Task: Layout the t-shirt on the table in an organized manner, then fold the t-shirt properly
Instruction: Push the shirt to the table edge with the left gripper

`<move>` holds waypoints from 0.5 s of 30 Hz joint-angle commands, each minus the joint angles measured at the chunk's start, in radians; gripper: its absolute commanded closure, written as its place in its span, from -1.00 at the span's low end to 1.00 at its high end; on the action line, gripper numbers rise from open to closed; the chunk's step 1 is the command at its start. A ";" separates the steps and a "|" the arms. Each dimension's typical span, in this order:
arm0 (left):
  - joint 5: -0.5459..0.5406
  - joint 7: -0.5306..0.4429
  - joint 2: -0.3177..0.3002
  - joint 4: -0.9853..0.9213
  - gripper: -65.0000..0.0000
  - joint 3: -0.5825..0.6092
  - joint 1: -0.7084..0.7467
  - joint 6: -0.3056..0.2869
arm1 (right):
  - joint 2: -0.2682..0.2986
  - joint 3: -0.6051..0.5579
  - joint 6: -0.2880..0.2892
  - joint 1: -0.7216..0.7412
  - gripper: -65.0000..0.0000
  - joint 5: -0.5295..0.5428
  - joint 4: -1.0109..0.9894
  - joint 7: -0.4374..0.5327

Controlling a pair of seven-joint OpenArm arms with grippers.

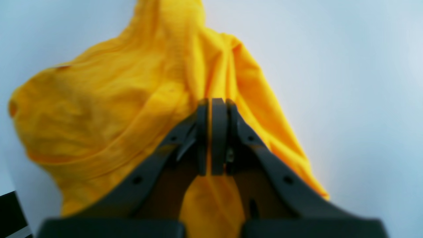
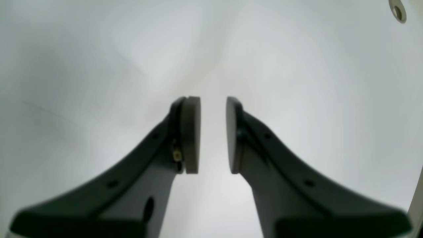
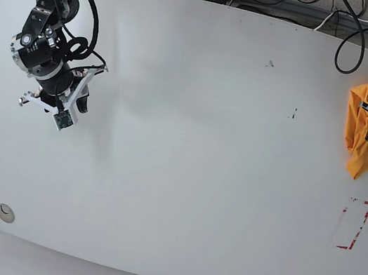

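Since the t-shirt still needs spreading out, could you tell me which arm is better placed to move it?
Left: its gripper is shut above the t-shirt at the table edge; the right gripper hangs open, far away.

The plain orange-yellow soft cotton t-shirt lies in a crumpled heap, not spread out, at the right side of the base view, near the far right edge of the large white smooth table. In the left wrist view the cloth shows many folds and creases, and one narrow part rises up in a ridge. The table has rounded edges, one round grommet near each front corner, some small dark specks, and a red-tape rectangle outline a little in front of the shirt.
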 commanded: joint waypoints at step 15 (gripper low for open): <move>-0.004 0.062 0.180 0.232 1.00 0.037 -0.010 0.002 | 0.009 0.010 -0.002 0.022 0.62 0.011 0.030 0.024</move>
